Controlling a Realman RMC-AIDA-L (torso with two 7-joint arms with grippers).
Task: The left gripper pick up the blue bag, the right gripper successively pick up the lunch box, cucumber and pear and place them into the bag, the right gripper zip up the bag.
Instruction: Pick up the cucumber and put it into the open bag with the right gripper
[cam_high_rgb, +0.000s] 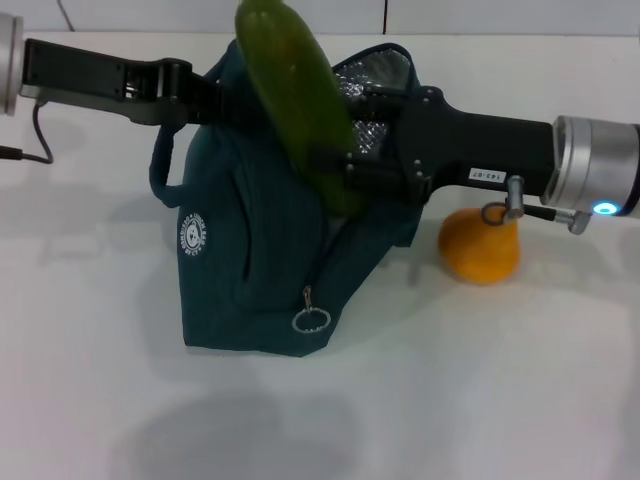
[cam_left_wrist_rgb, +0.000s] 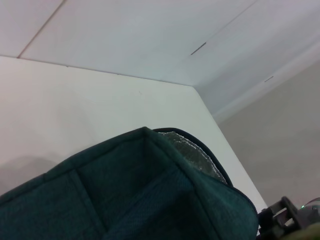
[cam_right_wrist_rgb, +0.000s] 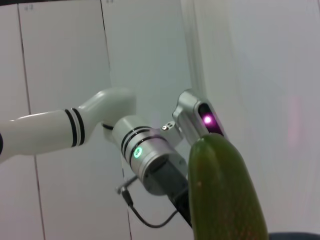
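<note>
Two hands meet at the blue bag, which stands upright on the white surface. The left hand reaches the bag's top edge from the left; its fingers are hidden behind the fabric, so its grip cannot be told. The right hand is clamped on the cucumber, tilted over the bag's open, foil-lined mouth, its tip cut off above. The pear sits beside the bag, partly behind the right arm.

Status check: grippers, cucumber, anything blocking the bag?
Left gripper at blue bag top edge. Right gripper shut on cucumber, tilted over bag opening. Pear on table, nothing blocking.
</note>
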